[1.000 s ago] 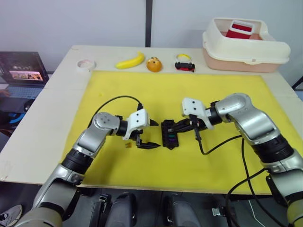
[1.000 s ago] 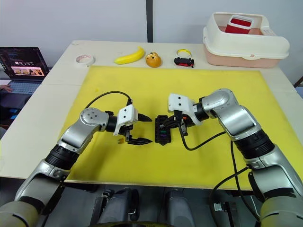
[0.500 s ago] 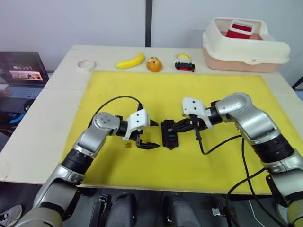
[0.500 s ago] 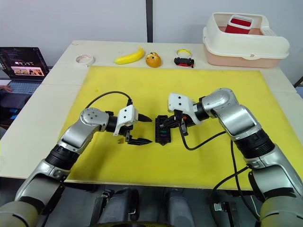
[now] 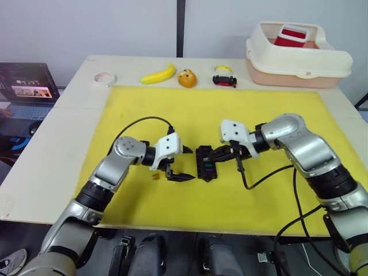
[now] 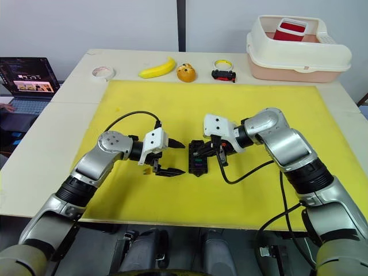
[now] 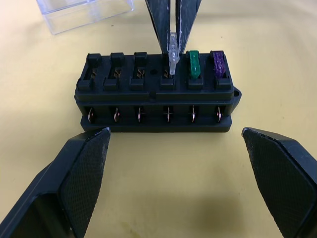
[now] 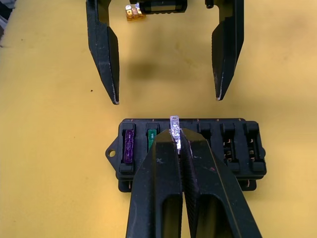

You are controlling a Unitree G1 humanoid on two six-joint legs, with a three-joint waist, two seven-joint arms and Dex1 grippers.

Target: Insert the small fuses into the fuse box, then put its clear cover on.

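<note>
Nothing moved, fuse box (image 7: 157, 94) holds green, purple fuses — right gripper (image 8: 177, 140) pinches clear fuse (image 7: 172, 54), left gripper (image 8: 166, 94) wide open

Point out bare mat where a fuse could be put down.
Bare: the yellow mat between the fuse box and the banana, and its near strip. Crowded: around the box, with the left end effector, right end effector and amber fuse.

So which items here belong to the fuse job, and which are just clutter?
Job:
- fuse box
- green fuse and purple fuse, seated
- clear fuse pinched in right end effector
- amber fuse
- clear cover

Clutter:
- banana
- tape roll
- toy car
- cream bin
- laptop
</note>
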